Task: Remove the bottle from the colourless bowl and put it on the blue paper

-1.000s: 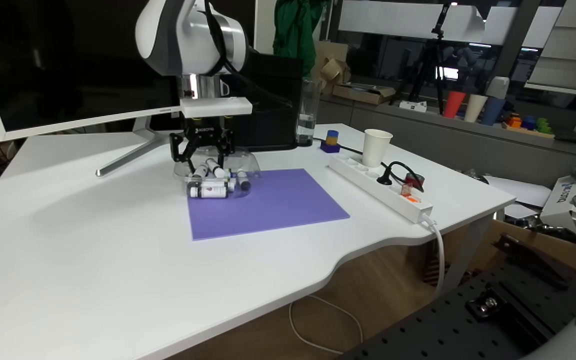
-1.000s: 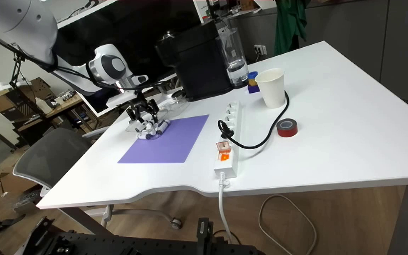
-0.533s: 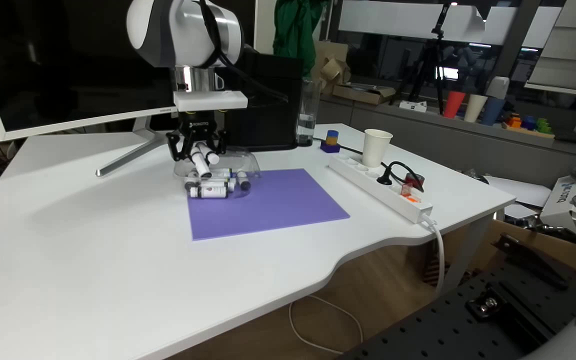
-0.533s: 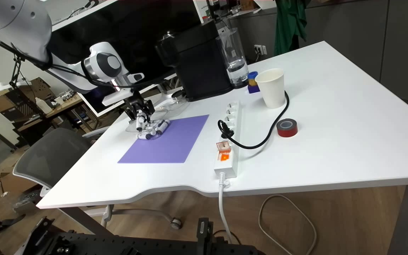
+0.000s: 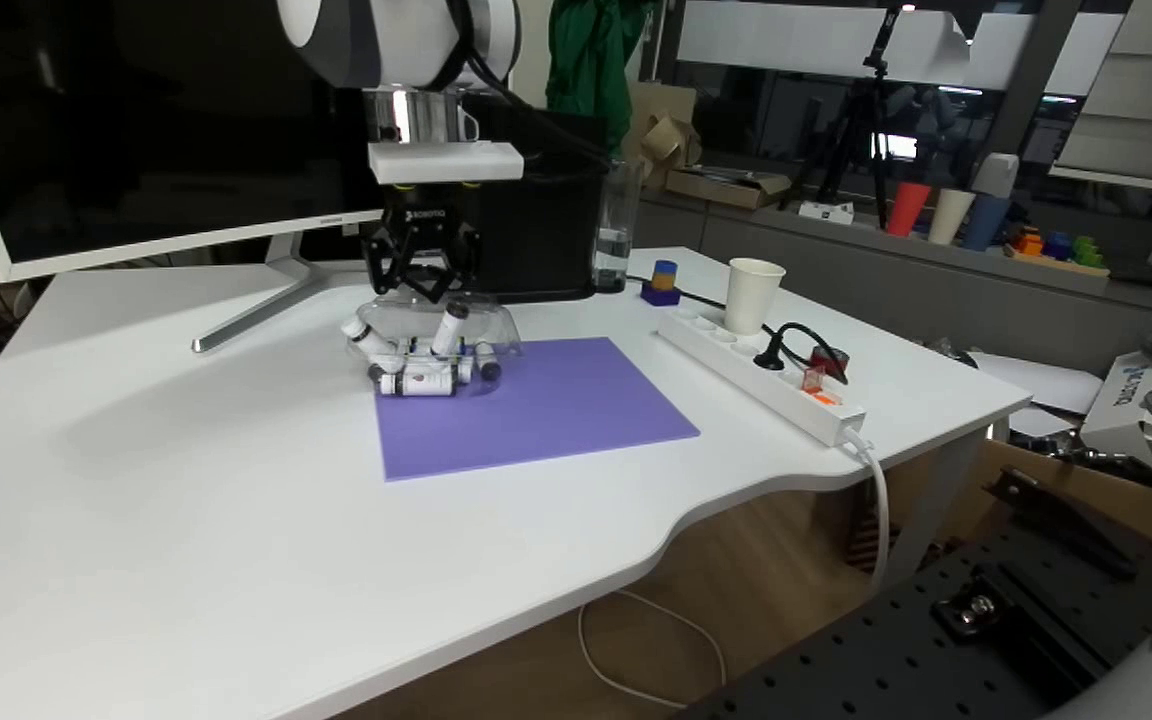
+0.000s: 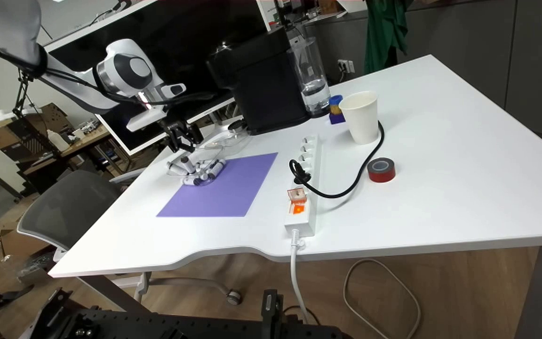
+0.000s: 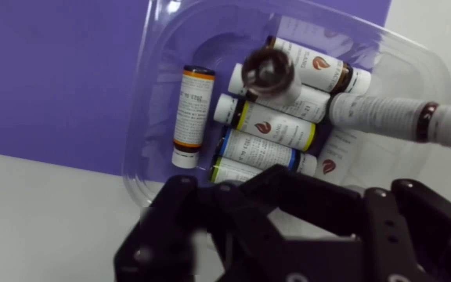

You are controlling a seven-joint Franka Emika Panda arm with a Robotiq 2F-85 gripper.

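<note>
Several tiny white-labelled bottles lie in the colourless bowl (image 7: pixel 135 172), which rests partly on the blue paper (image 5: pixel 536 430). One bottle (image 7: pixel 270 76) stands on end, slightly tilted, its dark base turned up toward the wrist camera. Another bottle (image 7: pixel 401 119) leans outward over the bowl's rim; in an exterior view this leaning bottle (image 5: pixel 371 343) shows at the bowl's near-left side. My gripper (image 7: pixel 279 170) hovers just above the bowl, its fingertips meeting, with no bottle between them. In both exterior views the gripper (image 5: pixel 428 296) is clear of the bottles.
A white cup (image 5: pixel 753 295) stands by the white power strip (image 5: pixel 766 380) to one side of the paper. Behind the bowl are a black machine (image 6: pixel 261 84), a tall clear carafe (image 6: pixel 314 89) and the monitor's stand (image 5: pixel 266 305). Red tape (image 6: pixel 381 170) lies farther off.
Half a second ago two bottles hung between my fingers above the bowl. They have slipped out and dropped back onto it, while my gripper has closed fully and risen.
</note>
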